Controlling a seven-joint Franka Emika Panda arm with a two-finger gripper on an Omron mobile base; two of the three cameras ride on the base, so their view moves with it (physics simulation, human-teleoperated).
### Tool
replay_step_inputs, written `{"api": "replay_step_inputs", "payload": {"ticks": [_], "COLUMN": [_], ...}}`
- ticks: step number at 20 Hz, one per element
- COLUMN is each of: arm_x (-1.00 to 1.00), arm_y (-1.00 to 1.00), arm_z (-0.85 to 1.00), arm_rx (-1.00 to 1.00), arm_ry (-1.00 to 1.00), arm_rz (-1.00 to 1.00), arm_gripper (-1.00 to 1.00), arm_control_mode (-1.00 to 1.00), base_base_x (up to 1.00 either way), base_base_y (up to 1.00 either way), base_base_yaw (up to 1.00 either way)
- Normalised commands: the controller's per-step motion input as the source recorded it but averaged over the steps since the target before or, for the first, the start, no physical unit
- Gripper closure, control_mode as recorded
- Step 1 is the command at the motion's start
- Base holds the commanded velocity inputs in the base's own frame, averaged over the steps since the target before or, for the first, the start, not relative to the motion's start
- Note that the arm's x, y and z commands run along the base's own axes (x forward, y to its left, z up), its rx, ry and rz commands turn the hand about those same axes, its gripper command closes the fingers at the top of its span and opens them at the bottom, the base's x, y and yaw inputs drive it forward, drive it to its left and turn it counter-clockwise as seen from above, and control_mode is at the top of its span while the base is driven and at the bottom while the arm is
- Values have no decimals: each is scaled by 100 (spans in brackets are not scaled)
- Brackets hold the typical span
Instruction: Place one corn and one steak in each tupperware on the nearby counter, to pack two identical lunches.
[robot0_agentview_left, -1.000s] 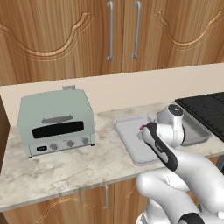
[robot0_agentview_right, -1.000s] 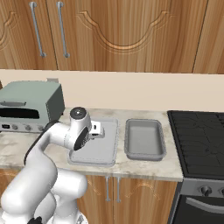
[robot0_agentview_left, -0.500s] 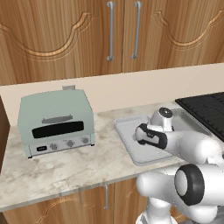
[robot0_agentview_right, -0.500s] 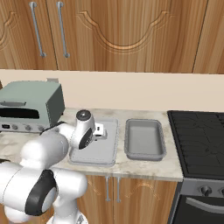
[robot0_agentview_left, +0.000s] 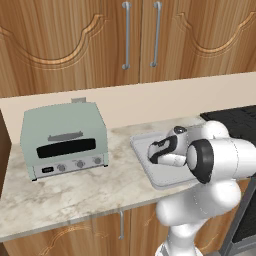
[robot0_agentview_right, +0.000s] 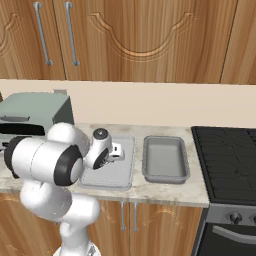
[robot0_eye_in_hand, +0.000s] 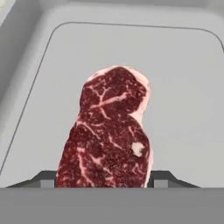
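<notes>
We note the beige marbled worktop (robot0_agentview_right: 165, 187) carrying a pale-green toaster oven (robot0_agentview_left: 64, 140) at its left end, with a black stovetop (robot0_agentview_right: 227, 155) at its right. Between them sit two grey tupperware trays side by side: the paler one (robot0_agentview_right: 112, 177) under the arm, the darker one (robot0_agentview_right: 165, 159) just beside it toward the stovetop. The end effector (robot0_eye_in_hand: 106, 177) hangs low over the paler tray, pinching a steak (robot0_eye_in_hand: 109, 131) between its fingertips (robot0_eye_in_hand: 159, 177); the meat hangs above the tray floor.
</notes>
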Motion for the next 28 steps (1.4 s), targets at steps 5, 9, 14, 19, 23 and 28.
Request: {"api": "replay_step_inputs", "payload": {"ticks": [5,9,14,19,23,28], "arm_x": [27,-33,-39,-40,-76,-96], "arm_y": [0,-8,-8,0,0,0], "arm_z": [-29,29,97,100,58,6], "arm_rx": [0,0,-2,-3,-1,0], "arm_ry": [1,-3,-13,4,3,-12], "arm_rz": [0,0,3,4,0,0], "arm_gripper": [-100,-100,-100,-100,-100,-100], "arm_control_mode": [-100,-100,-100,-100,-100,-100], "base_base_x": [0,0,0,0,0,0], "base_base_y": [0,0,0,0,0,0], "base_base_yaw": [0,0,0,0,0,0]}}
